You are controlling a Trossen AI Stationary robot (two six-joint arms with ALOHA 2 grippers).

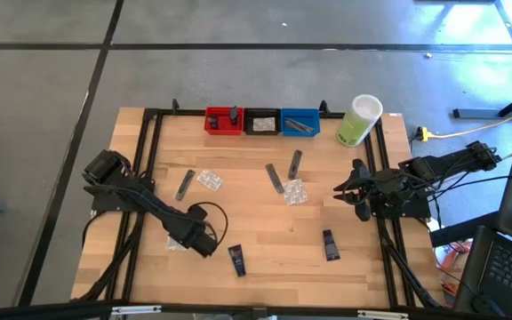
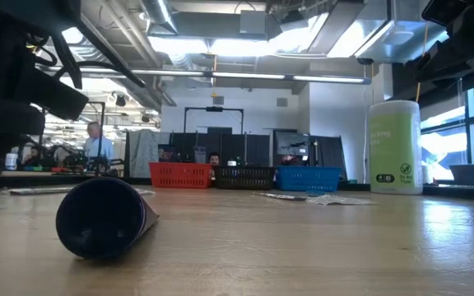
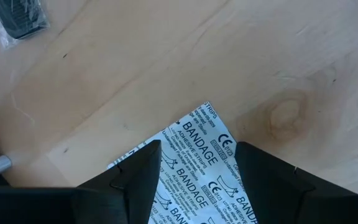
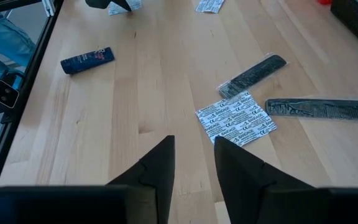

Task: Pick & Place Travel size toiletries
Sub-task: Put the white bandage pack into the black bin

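A packet of adhesive bandages [image 3: 194, 155], white with printed lettering, is lying flat on the bench [image 1: 256, 240] near its front-left part, directly beneath the left tool [image 3: 197, 180]. That tool's two dark fingers are standing wide apart, straddling the packet and holding nothing, so the packet is sitting between them and just ahead; its long axis seems to be running diagonally across the gap. The left arm is plainly the nearer one. A dark navy mini tube [image 1: 236, 260] is lying just beside this tool, toward the bench's front middle, and a dark comb in a clear sleeve [image 3: 18, 18] is resting a little farther off; neither appears to be blocking a straight descent. Across the bench, the right tool [image 4: 193, 165] is hovering at the right edge with its fingers narrowly parted and empty, pointing toward a second bandage packet [image 4: 236, 119] and two grey combs [image 4: 253, 76] in the middle. Red [image 1: 223, 121], black [image 1: 262, 123] and blue bins [image 1: 300, 123] are lining the far edge, beside a pale-green container [image 1: 359, 120].
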